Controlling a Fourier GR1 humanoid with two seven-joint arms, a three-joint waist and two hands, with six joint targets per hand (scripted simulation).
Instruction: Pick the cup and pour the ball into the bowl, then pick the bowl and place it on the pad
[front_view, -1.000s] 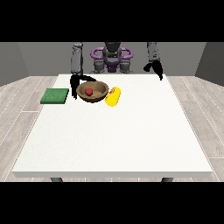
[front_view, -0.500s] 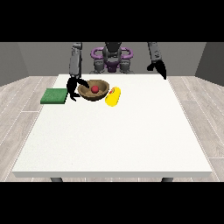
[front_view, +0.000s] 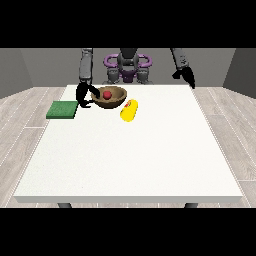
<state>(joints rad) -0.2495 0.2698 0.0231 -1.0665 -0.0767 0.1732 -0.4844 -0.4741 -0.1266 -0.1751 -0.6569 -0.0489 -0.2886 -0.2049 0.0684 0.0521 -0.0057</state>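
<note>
At the far left of the white counter (front_view: 125, 155) lies a flat green pad (front_view: 62, 109), right at the counter's left edge. Just beside it to the right is the robot hand at the view's left (front_view: 83, 95), hanging down from its grey arm with its fingers curled toward the left rim of a brown bowl (front_view: 110, 97); the fingertips clasp the rim. The bowl is held up off the counter, near its back edge, and a red ball (front_view: 106, 94) rests inside it. Just right of the bowl, and a little nearer the camera, a yellow cup (front_view: 129, 110) lies on its side on the counter, apart from the bowl, its length running front to back. Well apart from all of these, at the back right corner, the robot hand at the view's right (front_view: 185, 76) hangs above the counter holding nothing; how its fingers lie cannot be made out.
</note>
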